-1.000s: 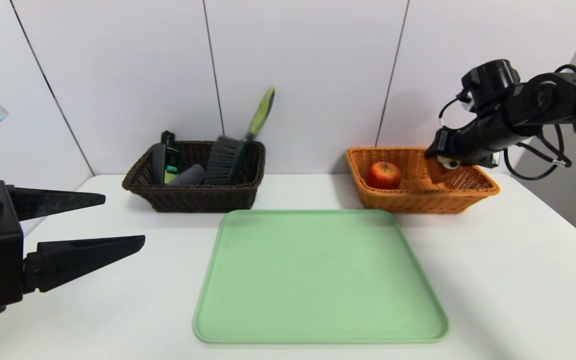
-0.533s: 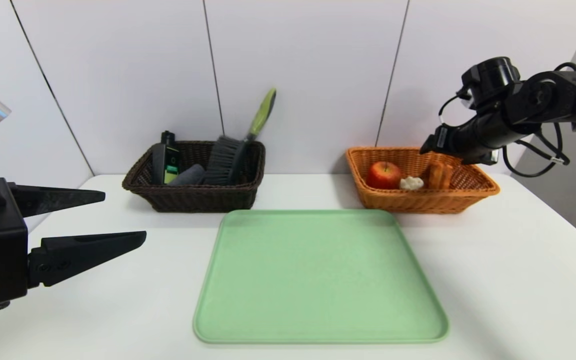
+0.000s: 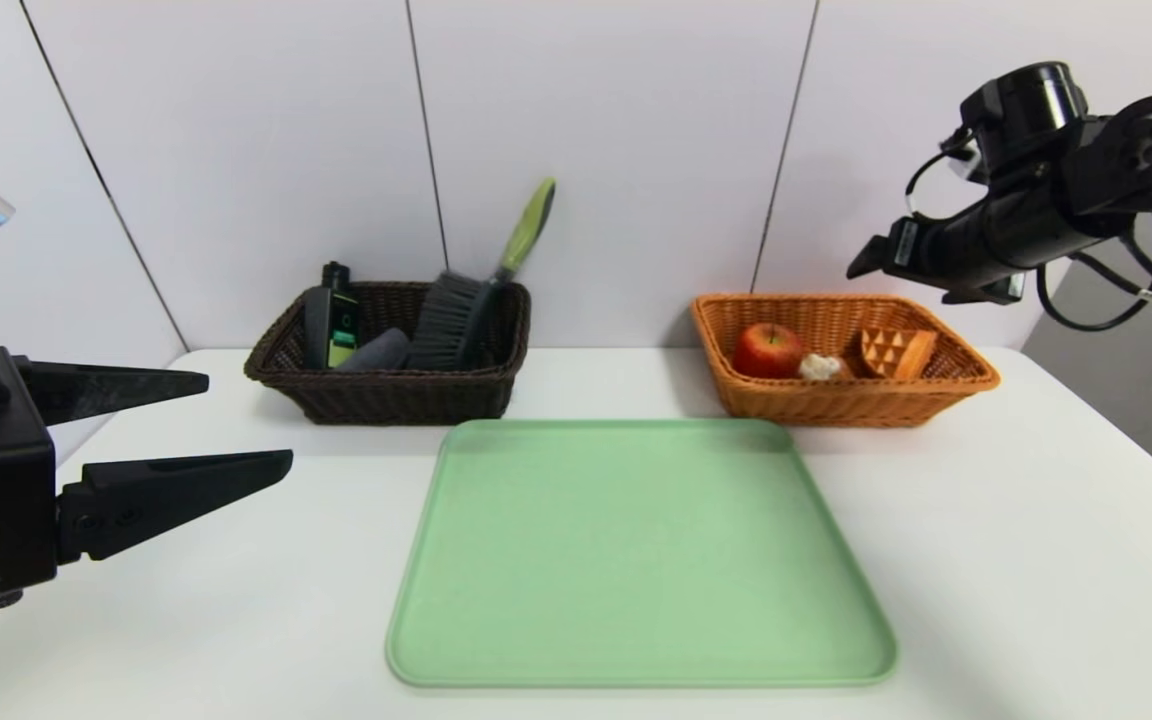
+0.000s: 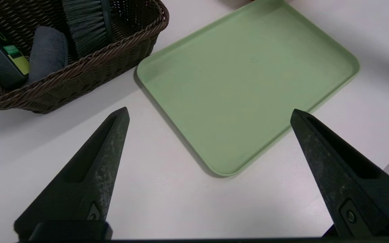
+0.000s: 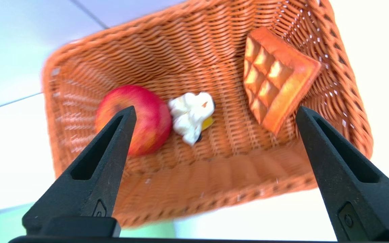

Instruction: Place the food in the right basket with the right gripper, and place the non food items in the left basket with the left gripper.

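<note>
White tabletop [image 3: 986, 520] under grey wall panels carries a green tray [image 3: 636, 550] in front of two baskets; no label is readable, not even the green one on the black pump bottle [image 3: 328, 315] beside the cloth roll [image 3: 376, 350] and brush [image 3: 456, 310] in the dark basket [image 3: 386, 395]. Right hand [image 3: 861, 265], a second ago low over the orange basket [image 3: 836, 400], now hangs higher, wide open and empty, with the apple [image 3: 767, 349], white cream topping [image 3: 820, 367] and tart slice [image 3: 896, 352] inside. Left hand [image 3: 236, 430] hovers open and empty at the near left.

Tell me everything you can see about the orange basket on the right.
The orange basket is rectangular woven wicker with flared sides and a braided rim. It sits upright on the white table, behind the green tray's far right corner. Inside lie a red apple, a white cream blob and a waffle-patterned wedge leaning against its wall. The right tool hovers above, open.
</note>
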